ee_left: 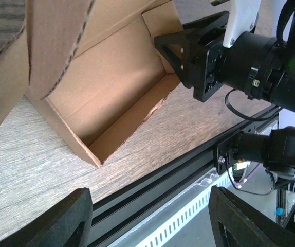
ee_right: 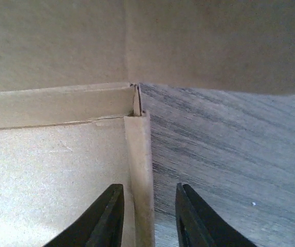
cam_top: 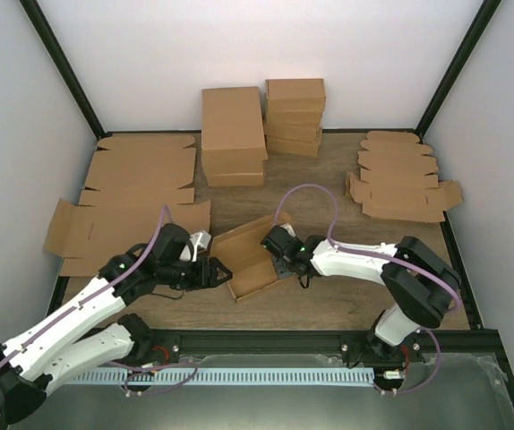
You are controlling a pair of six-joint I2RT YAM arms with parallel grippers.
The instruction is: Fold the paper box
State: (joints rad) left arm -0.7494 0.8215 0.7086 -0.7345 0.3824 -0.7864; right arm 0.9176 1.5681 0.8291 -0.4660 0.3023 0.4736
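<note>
The paper box (cam_top: 250, 260) is a small brown open carton lying near the front middle of the table, with one flap raised on its far-left side. My left gripper (cam_top: 220, 273) stands open just off its left corner. In the left wrist view the box (ee_left: 111, 87) lies ahead, and nothing is between the left gripper's (ee_left: 155, 221) fingers. My right gripper (cam_top: 276, 254) is at the box's right wall. In the right wrist view this gripper (ee_right: 147, 216) straddles the wall (ee_right: 140, 164), which lies against the left finger with a gap to the right finger.
Large flat cardboard sheets (cam_top: 136, 193) cover the left of the table. Two stacks of folded boxes (cam_top: 233, 134) (cam_top: 295, 116) stand at the back. Flat cutouts (cam_top: 400, 179) are piled at the right. The black front rail (ee_left: 152, 180) runs close beside the box.
</note>
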